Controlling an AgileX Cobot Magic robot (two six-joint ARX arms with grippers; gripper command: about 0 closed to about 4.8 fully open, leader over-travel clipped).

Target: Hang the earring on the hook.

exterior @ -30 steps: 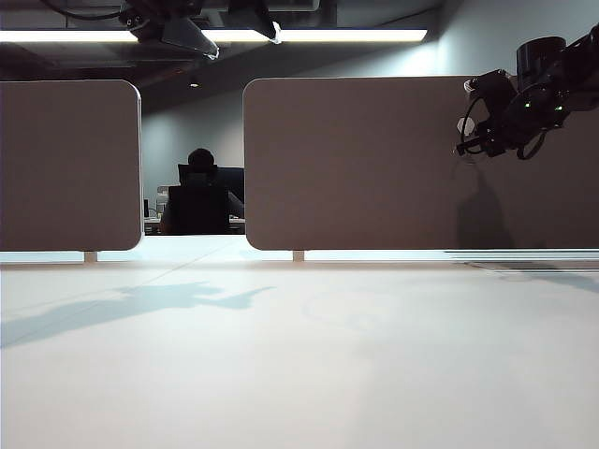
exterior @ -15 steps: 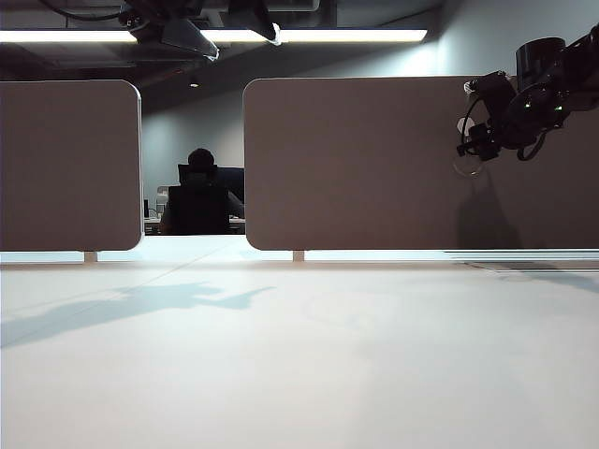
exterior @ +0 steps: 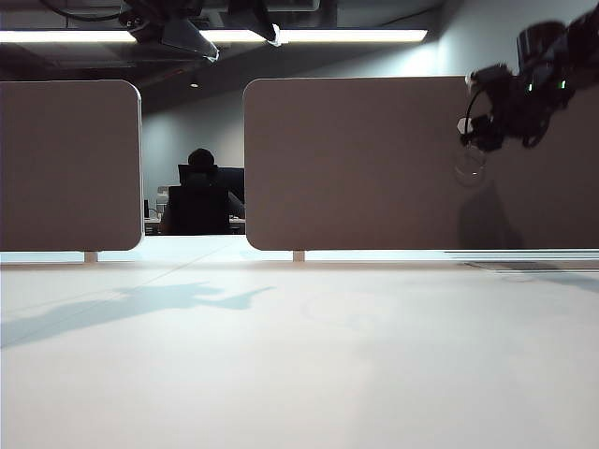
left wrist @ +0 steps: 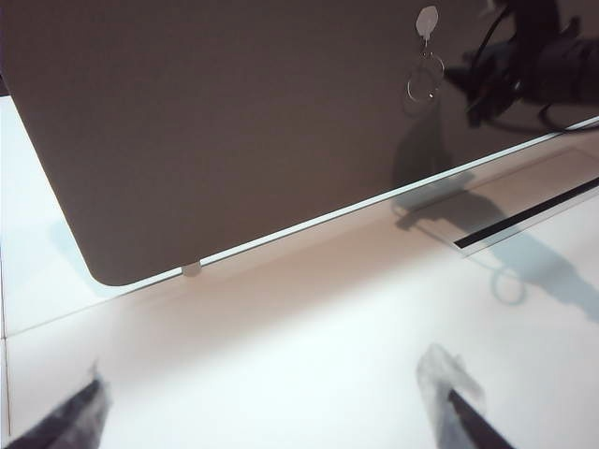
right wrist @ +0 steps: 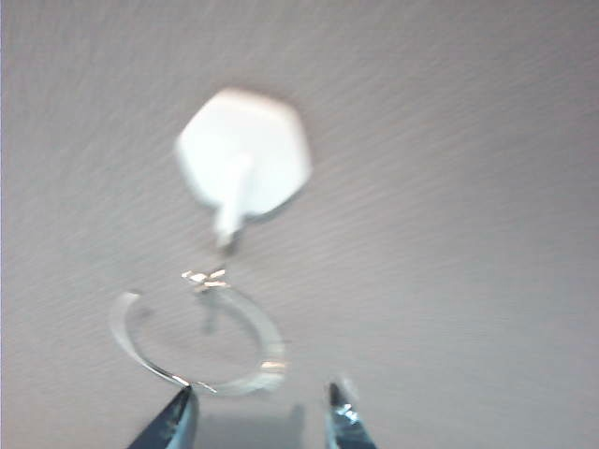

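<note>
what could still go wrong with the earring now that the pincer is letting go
1. The earring hangs just under the hook, but the blurred right wrist view does not show how securely it is caught; it may slip off.
2. The right pincer has its open tips beside the hoop's lower edge, so pulling back could snag it.
3. The left pincer, open and high over the table, could not catch a fall.

Thin silver wire earring point(right wrist: 197, 337), an open hoop, hanging upright just beyond the parted tips of the right gripper point(right wrist: 255, 421). Above it, small white hexagonal hook point(right wrist: 245, 154) fixed flat on the grey panel, farther from those tips.
</note>
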